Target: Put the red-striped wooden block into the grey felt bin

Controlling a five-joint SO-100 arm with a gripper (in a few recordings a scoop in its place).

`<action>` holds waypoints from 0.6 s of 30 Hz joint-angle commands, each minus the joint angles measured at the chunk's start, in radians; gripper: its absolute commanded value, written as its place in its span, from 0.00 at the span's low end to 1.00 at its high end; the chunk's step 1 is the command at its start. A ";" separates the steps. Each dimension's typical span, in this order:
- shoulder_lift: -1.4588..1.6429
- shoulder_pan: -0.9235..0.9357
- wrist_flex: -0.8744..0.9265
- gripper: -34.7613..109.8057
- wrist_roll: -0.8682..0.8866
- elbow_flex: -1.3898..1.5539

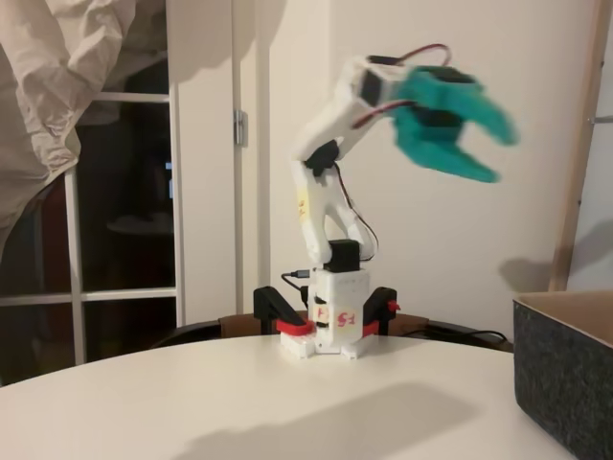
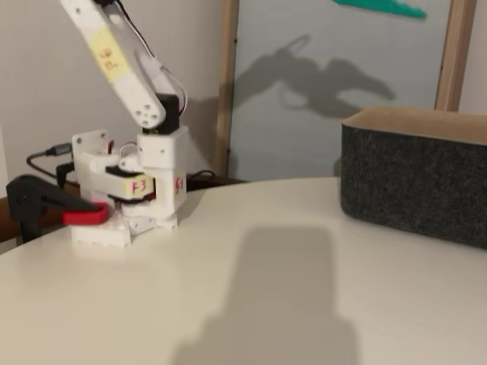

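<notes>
The white arm is raised high above the table in a fixed view, its teal gripper [image 1: 495,149] blurred with motion, open, with nothing between the fingers. It hangs up and to the left of the grey felt bin [image 1: 565,369], well above the bin's rim. In the other fixed view the bin [image 2: 418,179] stands at the right on the white table, its tan lining showing at the rim, and a teal fingertip [image 2: 380,7] pokes in at the top edge above it. The red-striped wooden block is out of view.
The arm's white base [image 1: 330,326] is held to the far edge of the round white table [image 1: 239,402] by black-and-red clamps [image 2: 53,205]. A wall and a wooden frame [image 2: 226,84] stand behind. The arm's shadow falls on the tabletop.
</notes>
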 commanded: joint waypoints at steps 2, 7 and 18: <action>0.129 0.215 0.014 0.28 0.041 0.051; 0.206 0.456 0.014 0.24 0.049 0.123; 0.380 0.824 0.012 0.24 0.046 0.531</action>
